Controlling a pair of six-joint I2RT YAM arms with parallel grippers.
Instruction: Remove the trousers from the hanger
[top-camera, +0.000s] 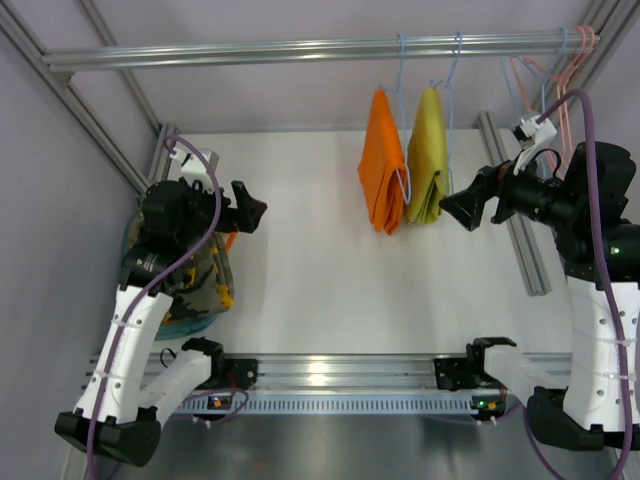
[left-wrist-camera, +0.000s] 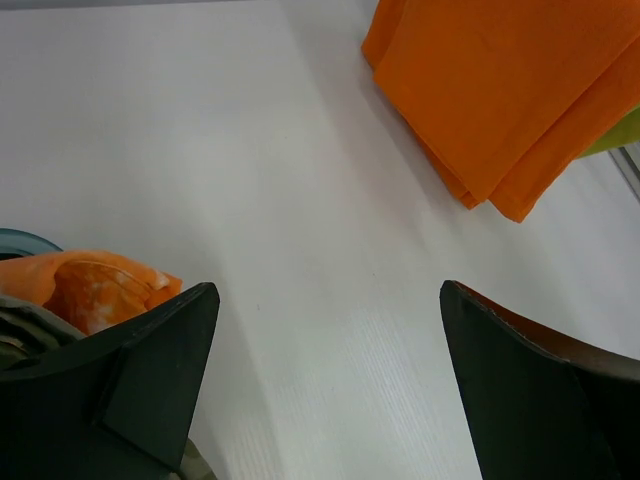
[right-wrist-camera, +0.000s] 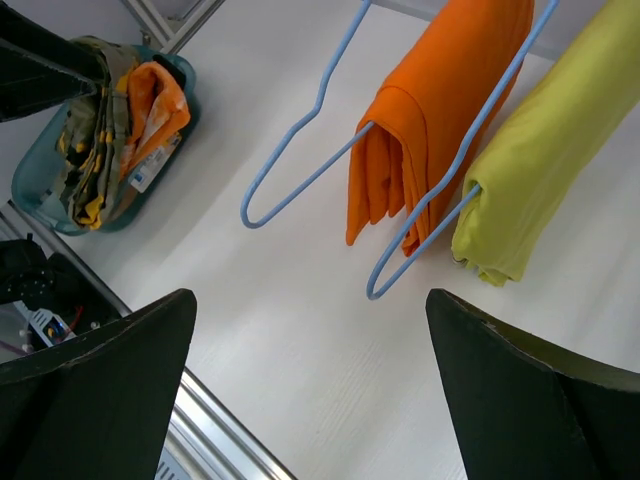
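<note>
The orange trousers (top-camera: 382, 165) hang folded over a light-blue wire hanger (top-camera: 401, 70) on the top rail, at the back centre. In the right wrist view the trousers (right-wrist-camera: 440, 110) drape over the hanger (right-wrist-camera: 330, 163), whose free end sticks out to the left. My right gripper (top-camera: 455, 210) (right-wrist-camera: 310, 300) is open and empty, just right of the hanging clothes and pointing at them. My left gripper (top-camera: 255, 212) (left-wrist-camera: 328, 300) is open and empty, well to the left. The trousers' lower end shows in the left wrist view (left-wrist-camera: 500, 90).
Yellow-green trousers (top-camera: 427, 160) (right-wrist-camera: 540, 150) hang on a second blue hanger beside the orange ones. Pink hangers (top-camera: 572, 55) hang at the rail's right end. A teal basket (top-camera: 180, 322) (right-wrist-camera: 30, 190) with a camouflage garment (right-wrist-camera: 90, 130) and orange cloth (left-wrist-camera: 95, 290) stands by the left arm.
</note>
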